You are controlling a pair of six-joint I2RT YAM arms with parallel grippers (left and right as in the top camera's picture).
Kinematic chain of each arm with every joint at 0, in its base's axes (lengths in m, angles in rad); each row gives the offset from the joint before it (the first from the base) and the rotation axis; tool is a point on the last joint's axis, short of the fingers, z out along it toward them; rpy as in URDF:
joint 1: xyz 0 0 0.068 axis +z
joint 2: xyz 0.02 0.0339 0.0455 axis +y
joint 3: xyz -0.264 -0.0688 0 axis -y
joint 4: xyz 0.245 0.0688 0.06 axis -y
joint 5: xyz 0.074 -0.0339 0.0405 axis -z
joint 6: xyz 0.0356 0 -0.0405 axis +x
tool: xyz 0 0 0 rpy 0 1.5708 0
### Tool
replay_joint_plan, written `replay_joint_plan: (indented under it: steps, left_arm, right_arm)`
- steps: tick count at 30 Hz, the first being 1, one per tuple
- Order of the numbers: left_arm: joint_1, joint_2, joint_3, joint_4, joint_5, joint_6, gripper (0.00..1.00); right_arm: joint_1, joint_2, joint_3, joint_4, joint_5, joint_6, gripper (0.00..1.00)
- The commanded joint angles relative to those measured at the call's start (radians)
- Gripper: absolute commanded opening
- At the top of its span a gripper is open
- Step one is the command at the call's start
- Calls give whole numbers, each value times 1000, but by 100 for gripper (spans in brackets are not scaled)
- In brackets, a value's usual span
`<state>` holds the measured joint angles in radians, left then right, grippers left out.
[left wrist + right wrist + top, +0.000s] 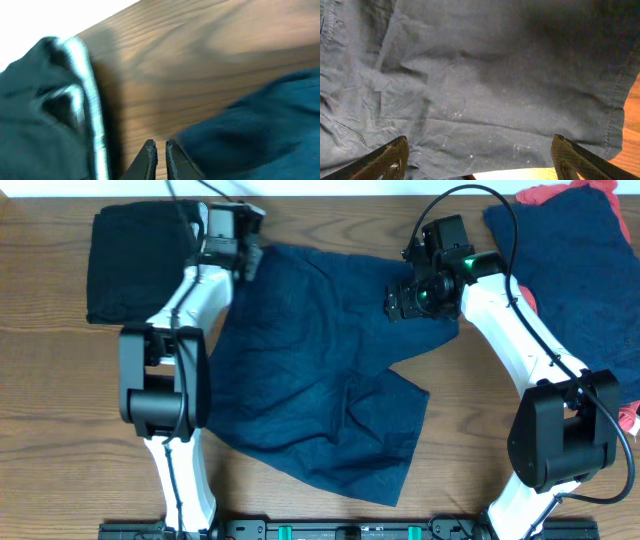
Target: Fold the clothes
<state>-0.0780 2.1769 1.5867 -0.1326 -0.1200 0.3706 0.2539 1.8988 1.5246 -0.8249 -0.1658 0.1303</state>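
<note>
Dark navy shorts [320, 380] lie spread flat in the middle of the table. My left gripper [250, 258] is at their top left corner. In the left wrist view its fingers [159, 146] are shut with nothing between them, over bare wood between the navy cloth [250, 130] and a folded black garment with a pale grey stripe [40, 110]. My right gripper [405, 300] hovers over the shorts' top right part. In the right wrist view its fingers [480, 155] are wide open above the navy fabric [495, 85], holding nothing.
The folded black garment [140, 265] lies at the top left. A pile of navy cloth [585, 270] with coral-red cloth [545, 195] sits at the top right. The wooden table [60, 380] shows at both sides.
</note>
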Motion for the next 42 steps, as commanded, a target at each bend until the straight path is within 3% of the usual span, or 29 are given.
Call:
replay_joint_plan:
  steps: [1, 3, 5, 10, 12, 14, 17, 23, 28, 35, 42]
  left_arm:
    - [47, 39, 14, 1, -27, -98, 11]
    - [66, 40, 14, 4, -27, -126, 16]
    - [76, 32, 14, 4, -27, -126, 38]
    - [69, -42, 14, -47, -27, -159, 61]
    - [62, -90, 14, -101, -27, -196, 70]
    - [54, -158, 14, -195, -27, -249, 86]
    - [44, -259, 14, -349, -26, -311, 96]
    - [30, -438, 14, -636, -19, -435, 98]
    - [29, -529, 14, -799, -19, -462, 98]
    - [44, -535, 13, -836, -23, -462, 98]
    - [44, -535, 13, -842, -23, -462, 98]
  right_arm:
    - [-2, 5, -2, 2, 5, 3, 89]
    - [-2, 5, -2, 2, 5, 3, 89]
    - [-2, 5, -2, 2, 5, 3, 89]
    - [-2, -2, -2, -13, 5, 3, 91]
    - [-2, -15, -2, -34, 5, 3, 91]
    - [-2, -47, -2, -79, 5, 4, 90]
    - [3, -90, -2, -143, -3, 15, 90]
    - [72, -121, -5, -263, -33, 10, 92]
    - [174, -118, -85, -216, -32, -5, 94]
    - [282, -118, -270, -14, 5, -5, 96]
    - [295, -104, -409, 163, 242, 12, 98]
